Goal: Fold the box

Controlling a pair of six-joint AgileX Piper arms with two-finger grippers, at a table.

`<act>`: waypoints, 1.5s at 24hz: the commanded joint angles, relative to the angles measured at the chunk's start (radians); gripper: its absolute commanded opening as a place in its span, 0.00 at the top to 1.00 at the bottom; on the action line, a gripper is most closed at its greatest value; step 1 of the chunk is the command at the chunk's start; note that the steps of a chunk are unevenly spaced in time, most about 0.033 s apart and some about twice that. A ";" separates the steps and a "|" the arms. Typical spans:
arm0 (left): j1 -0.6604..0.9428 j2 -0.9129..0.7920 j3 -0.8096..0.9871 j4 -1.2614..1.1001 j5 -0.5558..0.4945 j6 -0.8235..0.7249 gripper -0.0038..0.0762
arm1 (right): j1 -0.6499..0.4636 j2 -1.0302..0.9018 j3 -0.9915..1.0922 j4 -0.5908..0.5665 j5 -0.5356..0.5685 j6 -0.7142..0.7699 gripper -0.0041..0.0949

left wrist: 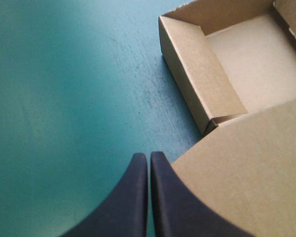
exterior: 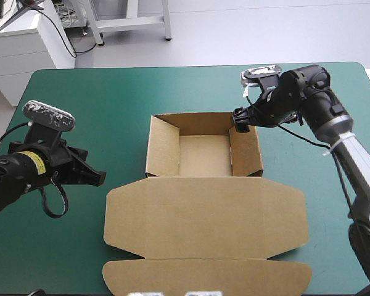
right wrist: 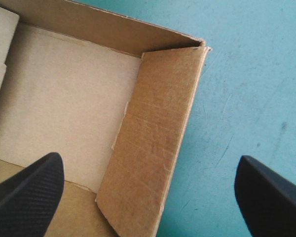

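The brown box [exterior: 203, 154] stands mid-table as an open tray with its walls raised. Its lid [exterior: 206, 216] lies flat toward the front edge, with a flap [exterior: 206, 277] beyond it. My right gripper [exterior: 240, 121] hovers open over the far end of the tray's right wall [right wrist: 158, 143]; one black finger is above the tray floor [right wrist: 64, 98], the other outside over the cover. My left gripper [exterior: 98, 177] is shut with nothing in it, high over the cover left of the lid. In the left wrist view the gripper [left wrist: 149, 157] points past the lid's corner [left wrist: 246, 168] at the tray's left wall [left wrist: 197, 74].
The teal-green cover [exterior: 111, 98] shows bare around the box on the left, right and far sides. The lid's front flap reaches almost to the table's front edge.
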 commanded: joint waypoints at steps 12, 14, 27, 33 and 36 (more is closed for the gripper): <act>-0.001 -0.025 0.221 0.000 0.027 -0.002 0.96 | 0.000 0.180 -0.020 -0.003 -0.025 -0.007 0.16; -0.001 -0.025 0.257 -0.008 0.008 -0.002 0.96 | 0.000 0.201 -0.020 -0.003 -0.025 -0.008 0.29; -0.001 -0.025 0.269 -0.047 -0.051 0.005 0.96 | -0.018 0.206 -0.054 -0.082 -0.057 -0.060 0.98; -0.001 -0.027 0.269 -0.042 -0.047 0.005 0.96 | -0.198 0.204 -0.218 -0.133 -0.051 -0.060 0.98; -0.001 -0.027 0.269 -0.037 -0.047 0.005 0.96 | -0.286 0.204 -0.250 -0.148 -0.041 -0.060 0.98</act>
